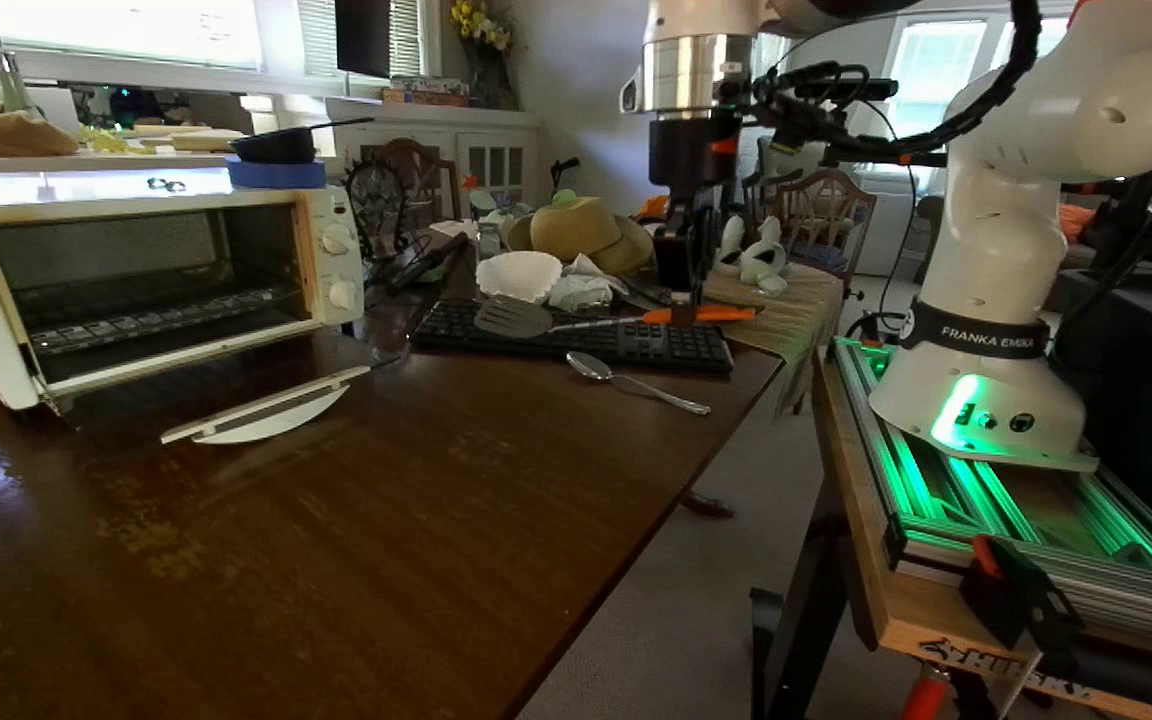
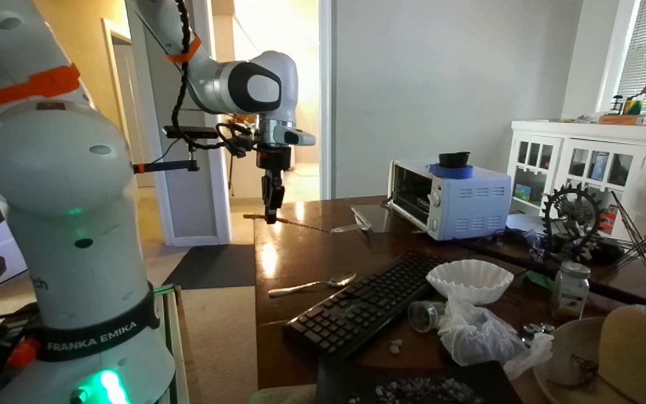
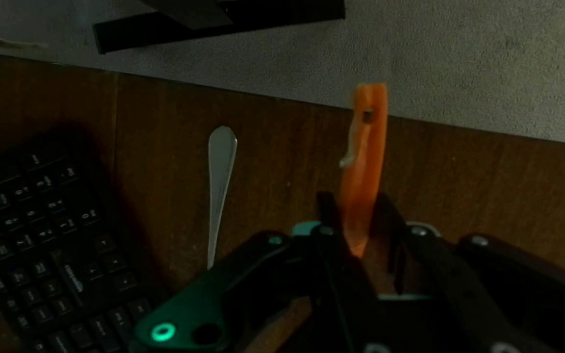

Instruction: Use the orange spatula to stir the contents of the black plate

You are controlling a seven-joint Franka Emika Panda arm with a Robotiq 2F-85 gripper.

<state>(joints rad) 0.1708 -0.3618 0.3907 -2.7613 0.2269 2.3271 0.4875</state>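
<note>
aloft, the hand (image 1: 684,306) pinches the slotted orange spatula (image 3: 367,166).

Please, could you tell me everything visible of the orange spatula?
The long, slim spatula has an orange, plastic-looking handle with an end hole and a pale edge patch, a thin shaft and a flat, slotted grey head. Black jaws grip the handle; it hangs roughly level above the brown wooden table, handle end past the edge.

Wooden chairs (image 1: 824,205), a glass-doored cabinet (image 2: 563,154) and yellow flowers (image 1: 481,27) show a home.
</note>
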